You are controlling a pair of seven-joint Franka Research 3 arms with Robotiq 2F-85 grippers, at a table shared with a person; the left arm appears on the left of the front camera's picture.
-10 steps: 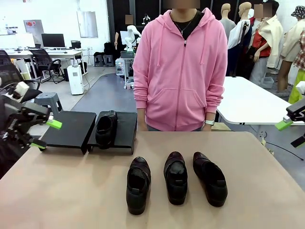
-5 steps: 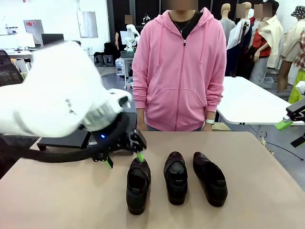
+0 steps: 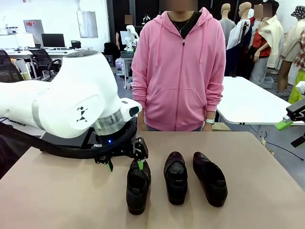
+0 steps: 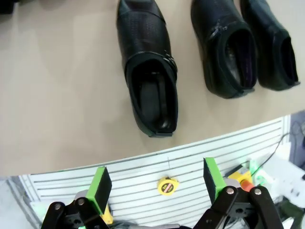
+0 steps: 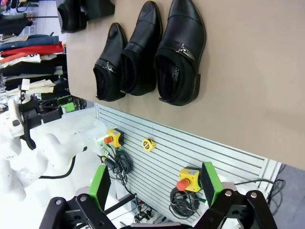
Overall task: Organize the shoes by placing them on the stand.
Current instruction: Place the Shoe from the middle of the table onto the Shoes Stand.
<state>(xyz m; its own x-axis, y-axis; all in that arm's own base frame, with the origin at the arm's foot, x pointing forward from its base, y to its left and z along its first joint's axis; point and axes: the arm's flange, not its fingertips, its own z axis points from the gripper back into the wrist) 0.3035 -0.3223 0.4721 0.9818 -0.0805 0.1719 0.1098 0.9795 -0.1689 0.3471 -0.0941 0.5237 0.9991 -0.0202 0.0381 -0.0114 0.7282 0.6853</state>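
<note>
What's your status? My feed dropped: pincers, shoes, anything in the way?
Left pincer open, over leftmost shoe. Right pincer open, off table. Three shoes on table, none gripped. Nothing between pincer and shoe.

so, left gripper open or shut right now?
Open. On the left gripper, the green pads stand wide apart, nothing gripped between them.

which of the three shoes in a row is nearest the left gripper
The leftmost shoe in the front view: the left gripper hangs at its toe.

shoes [image 3: 176, 177] black — table [image 3: 62, 200] tan
</note>
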